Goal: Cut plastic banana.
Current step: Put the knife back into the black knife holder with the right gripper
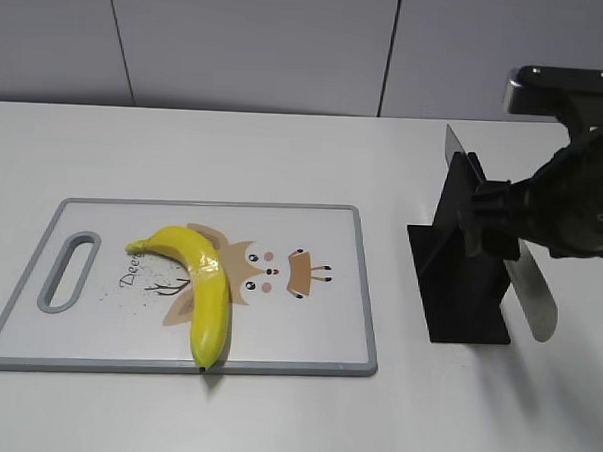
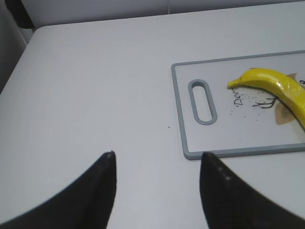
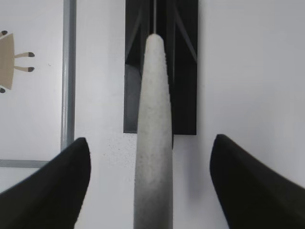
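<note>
Exterior view: banana [image 1: 204, 287] lies on board [image 1: 326, 342], left of stand [image 1: 460, 263] | we judge it light, stiff, slippery; pin near stem | left claw [image 2: 157, 191] released | right claw [image 3: 150, 191] spread around knife [image 3: 152, 143], grip unclear.

Left gripper [image 2: 157, 183]: fingers spread wide apart, nothing held, hovering near the table's front-left corner. Right gripper [image 3: 150, 181]: seen at the right edge, above the table; fingers parted wide, with no contact shown against the grey handle between them.
</note>
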Controlling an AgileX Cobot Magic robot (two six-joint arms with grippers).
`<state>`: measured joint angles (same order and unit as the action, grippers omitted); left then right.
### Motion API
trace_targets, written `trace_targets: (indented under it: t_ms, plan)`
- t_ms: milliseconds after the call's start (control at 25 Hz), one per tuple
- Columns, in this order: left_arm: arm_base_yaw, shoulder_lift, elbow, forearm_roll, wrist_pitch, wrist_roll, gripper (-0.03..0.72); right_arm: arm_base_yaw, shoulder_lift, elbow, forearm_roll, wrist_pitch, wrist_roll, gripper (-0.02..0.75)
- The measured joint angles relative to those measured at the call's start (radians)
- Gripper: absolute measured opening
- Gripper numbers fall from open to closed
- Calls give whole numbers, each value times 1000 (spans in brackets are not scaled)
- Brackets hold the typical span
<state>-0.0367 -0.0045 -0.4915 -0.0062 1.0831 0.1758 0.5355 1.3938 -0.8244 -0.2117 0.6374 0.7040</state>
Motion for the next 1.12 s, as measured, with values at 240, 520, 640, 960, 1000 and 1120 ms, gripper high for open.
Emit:
trace_targets:
  t_ms: [240,520,640,960,1000,1120]
  plan:
    - [0,0,0,0,0,0,543,0,-119,-35,6,-6,-181,622]
    - [0,0,0,0,0,0,543,0,-328,-3,202,75,-577,609]
    - [0,0,0,0,0,0,543,0,-425,47,293,135,-704,602]
    - [0,0,0,0,0,0,543,0,-694,186,321,255,-754,591]
    - [0,0,0,0,0,0,543,0,-722,204,322,267,-754,591]
    - [0,0,0,0,0,0,543,0,-818,248,324,312,-754,591]
